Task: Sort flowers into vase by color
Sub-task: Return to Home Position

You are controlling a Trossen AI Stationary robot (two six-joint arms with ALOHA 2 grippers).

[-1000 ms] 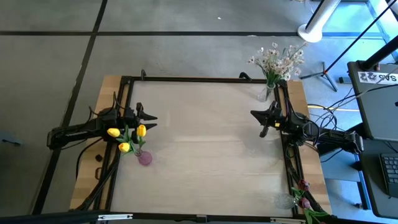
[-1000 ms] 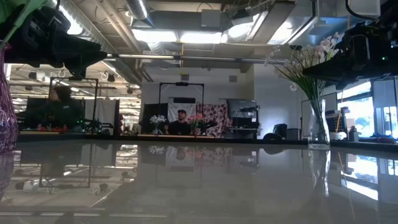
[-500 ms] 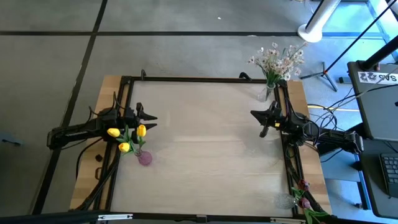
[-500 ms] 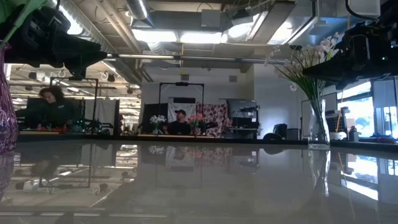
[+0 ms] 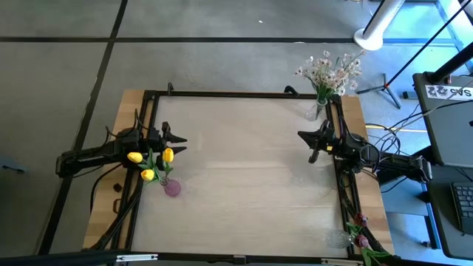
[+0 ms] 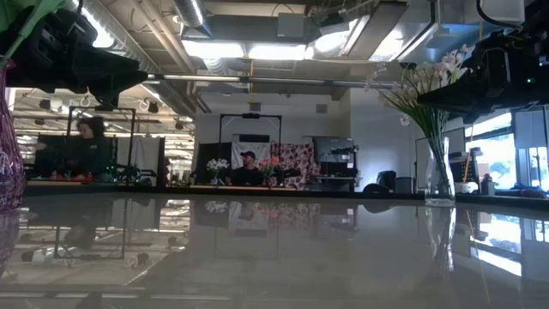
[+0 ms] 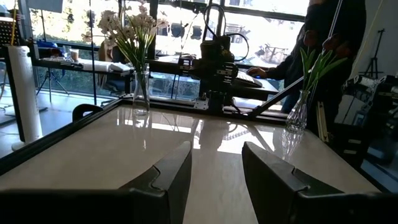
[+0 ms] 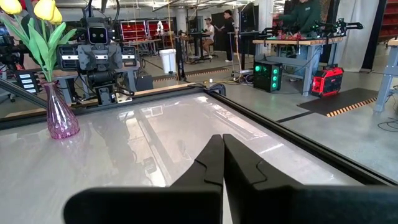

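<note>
Yellow tulips [image 5: 148, 162] stand in a purple vase [image 5: 171, 188] near the table's left edge, also plain in the right wrist view [image 8: 59, 115]. White-pink sprays [image 5: 329, 72] stand in a clear vase [image 6: 439, 176] at the far right corner. Dark red tulips [image 5: 360, 235] sit in a clear vase at the near right corner, and the left wrist view shows that vase [image 7: 297, 115]. My left gripper [image 7: 216, 149] is open, above the table's left side just beyond the yellow tulips. My right gripper [image 8: 222, 138] is shut, at the right edge. Neither touches anything.
A dark frame [image 5: 236, 94] borders the pale tabletop. The wide middle of the table [image 5: 244, 170] lies between the two arms. Beyond the right edge are cables and a desk with a keyboard [image 5: 462, 207]. People stand in the room behind [image 6: 86, 146].
</note>
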